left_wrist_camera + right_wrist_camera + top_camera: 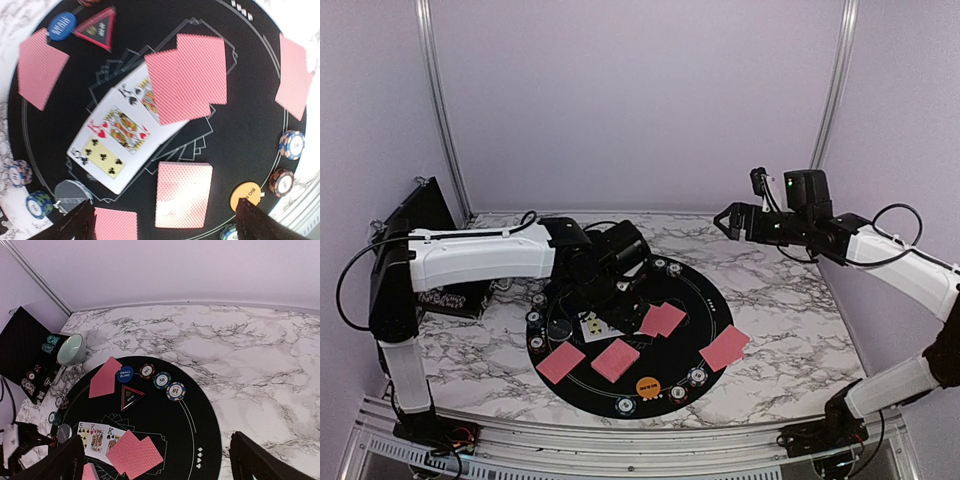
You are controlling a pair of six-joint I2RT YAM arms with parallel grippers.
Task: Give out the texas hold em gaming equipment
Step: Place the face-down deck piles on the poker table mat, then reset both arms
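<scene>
Nearest the overhead camera runs the aluminium rail (620, 447) with both arm bases. Just beyond it is the near rim of the round black mat (708, 297), where three striped poker chips (678, 393) and the orange big-blind button (648, 385) sit. Farther in, red-backed playing cards (615, 359) lie face down in separate spots, one of them (725, 347) across the mat's right edge.

At the centre lies a row of three face-up cards (115, 135), a five of clubs and two kings, with a face-down pair (187, 77) overlapping the black-king end. The left gripper (165, 222) hangs right above this row, fingers spread wide with nothing between them. The row's long axis runs diagonally across the line between the fingers, so I judge a wrist turn would be needed before any pinch there.

Beyond the centre sit the blue small-blind button (125, 374), the red triangle marker (131, 396) and three more chips (161, 380). The right gripper (725, 218), likewise spread and empty, hovers high off the mat's far right, well apart from the cards, so the left arm is nearer.

Under the mat is a white veined marble table (790, 290). A teal bowl (70, 349) and a black case (22, 347) stand at far left, and lilac walls (640, 100) close the space.
</scene>
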